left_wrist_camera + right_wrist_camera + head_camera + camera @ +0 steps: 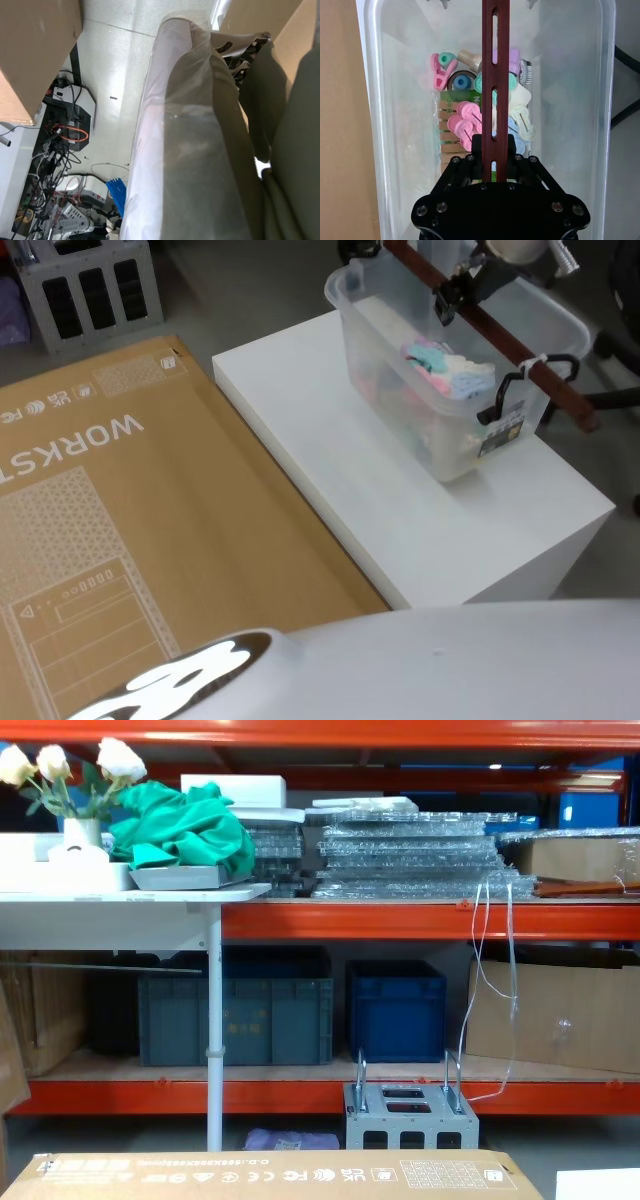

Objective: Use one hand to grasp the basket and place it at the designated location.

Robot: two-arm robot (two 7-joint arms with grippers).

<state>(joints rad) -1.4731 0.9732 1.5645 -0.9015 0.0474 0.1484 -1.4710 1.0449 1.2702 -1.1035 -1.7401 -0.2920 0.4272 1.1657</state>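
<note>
One hand (495, 172), the right, is clamped on the dark red-brown bar handle (495, 75) of the basket (365, 335), its black fingers (512, 150) pressed to either side of the slotted bar. Seen from the head, the clear basket stands on the far right part of the white bench (340, 470), close to the bench's right edge, with pastel clothes pegs (445, 370) heaped inside and a black hook (505, 395) with a white zip tie (530, 365) at its near end. Beside the bench on the left lies a large brown cardboard box (120, 530), its edge just alongside. A small grey metal box with holes (85, 285) sits on the floor beyond it. Blue-grey crates (235, 1020) line the lower shelf behind. The left hand's state cannot be told.
</note>
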